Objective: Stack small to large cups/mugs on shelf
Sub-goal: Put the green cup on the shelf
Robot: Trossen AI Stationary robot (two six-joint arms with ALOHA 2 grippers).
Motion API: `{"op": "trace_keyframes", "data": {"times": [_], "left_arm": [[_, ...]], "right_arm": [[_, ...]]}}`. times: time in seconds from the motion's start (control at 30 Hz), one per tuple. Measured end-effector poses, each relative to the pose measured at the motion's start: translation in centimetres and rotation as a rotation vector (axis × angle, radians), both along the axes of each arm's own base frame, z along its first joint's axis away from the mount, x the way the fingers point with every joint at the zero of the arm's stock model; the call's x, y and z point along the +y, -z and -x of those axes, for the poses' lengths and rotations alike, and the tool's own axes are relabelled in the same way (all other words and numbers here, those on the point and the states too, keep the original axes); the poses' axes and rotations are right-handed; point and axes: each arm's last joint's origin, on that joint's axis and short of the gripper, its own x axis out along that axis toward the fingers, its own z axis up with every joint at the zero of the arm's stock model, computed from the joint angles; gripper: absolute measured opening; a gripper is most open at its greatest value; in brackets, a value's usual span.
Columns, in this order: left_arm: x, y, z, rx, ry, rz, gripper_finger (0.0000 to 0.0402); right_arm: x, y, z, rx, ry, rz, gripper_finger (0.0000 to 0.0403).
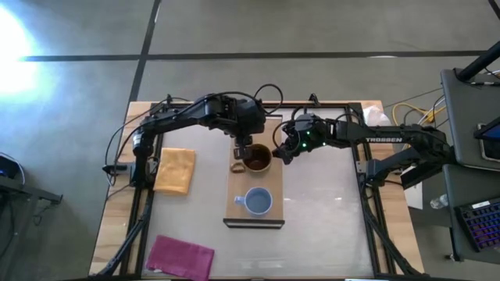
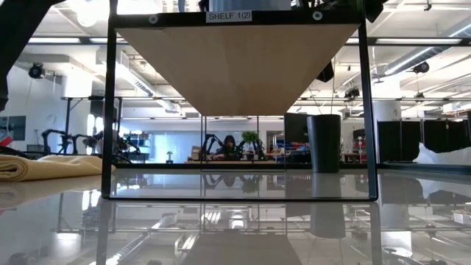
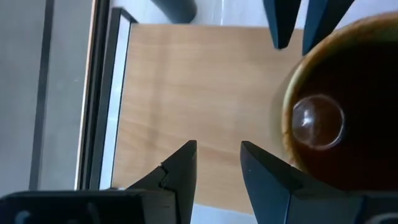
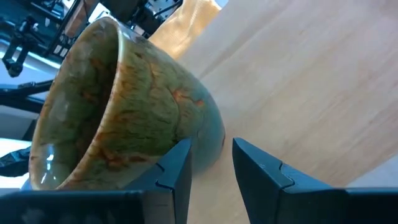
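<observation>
The mustard-brown mug (image 1: 256, 159) stands upright on the far end of the light-wood shelf (image 1: 269, 183), its handle toward the table's left. The light-blue cup (image 1: 258, 201) stands upright on the shelf nearer the front. The black cup (image 2: 324, 143) stands on the table beyond the shelf frame and is hidden in the high view. My left gripper (image 3: 219, 168) is open over the shelf, just left of the mug (image 3: 336, 106). My right gripper (image 4: 211, 165) is partly open, low at the right side of the mug (image 4: 124, 106). My left gripper has one finger (image 3: 273, 180) close beside the mug's rim (image 3: 291, 155); I cannot tell whether it touches. My right gripper has one finger (image 4: 177, 165) right at the mug's lower wall (image 4: 208, 140); I cannot tell whether it touches. Nothing lies between either pair of fingers.
A yellow cloth (image 1: 175, 170) lies on the table left of the shelf. A magenta cloth (image 1: 181, 256) lies at the front left. The shelf stands raised on a dark frame (image 2: 110, 110). A dark rail frame borders the table. Open tabletop lies right of the shelf.
</observation>
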Motion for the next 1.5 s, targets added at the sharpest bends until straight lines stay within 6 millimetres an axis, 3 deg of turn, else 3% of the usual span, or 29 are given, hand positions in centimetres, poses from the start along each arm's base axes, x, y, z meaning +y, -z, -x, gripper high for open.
{"op": "trace_keyframes", "data": {"times": [0.37, 0.67, 1.1, 1.5], "left_arm": [[0.0, 0.7, -0.2, 0.017, 0.008, 0.013, 0.0109], [0.0, 1.9, -0.4, 0.065, 0.012, 0.027, 0.0109], [-0.4, 1.9, 0.2, 0.083, -0.029, 0.129, 0.0109], [-0.8, 1.9, -0.1, 0.064, -0.025, 0.154, 0.0109]], "right_arm": [[0.4, -0.1, 0.8, 0.038, -0.021, -0.022, 0.0109], [0.0, -0.7, 1.2, 0.022, 0.062, 0.02, 0.0109], [-0.6, -0.3, -0.3, -0.046, 0.08, 0.017, 0.0109], [-0.3, -0.2, -0.4, -0.046, 0.02, -0.016, 0.0109]]}}
